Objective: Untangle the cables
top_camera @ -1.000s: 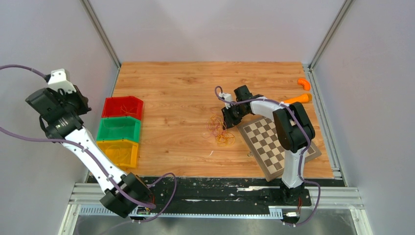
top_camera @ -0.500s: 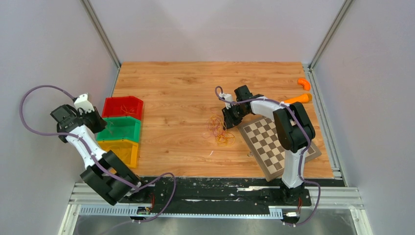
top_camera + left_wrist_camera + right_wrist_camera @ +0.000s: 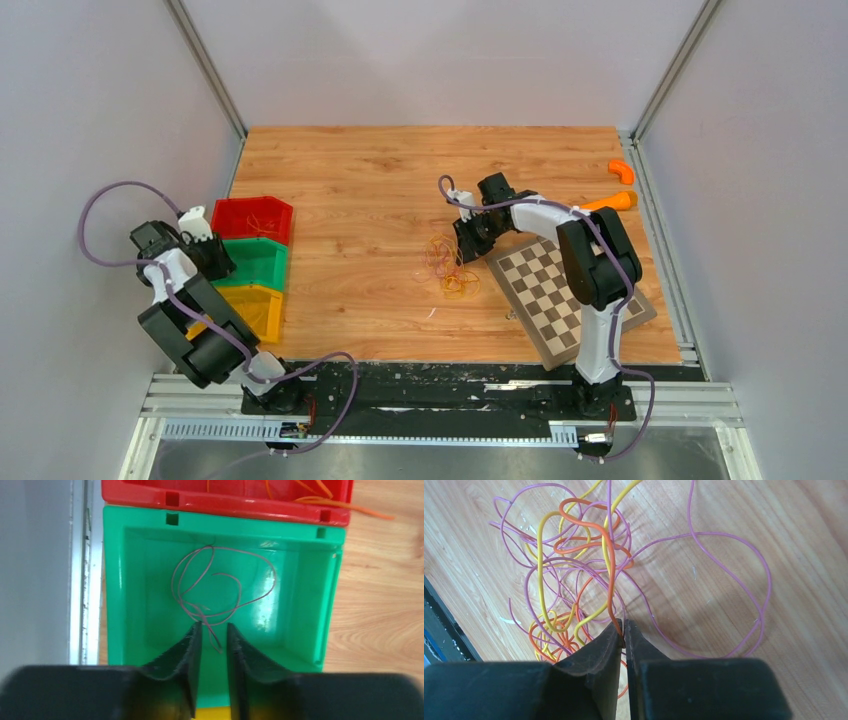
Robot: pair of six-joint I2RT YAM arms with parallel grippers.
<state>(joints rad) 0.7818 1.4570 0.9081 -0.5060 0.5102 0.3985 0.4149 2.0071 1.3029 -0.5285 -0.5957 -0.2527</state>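
Moved: left tool had swung down from high by the left wall to over the green bin; right arm had held its place.
Cables: purple, yellow and orange tangle on the wooden surface, beside the chessboard.
Right tool: jaws pinched together on an orange cable rising from the tangle.
Purple cable: loose loops on the green bin's floor.
Left tool: jaws apart, holding nothing, above that cable.
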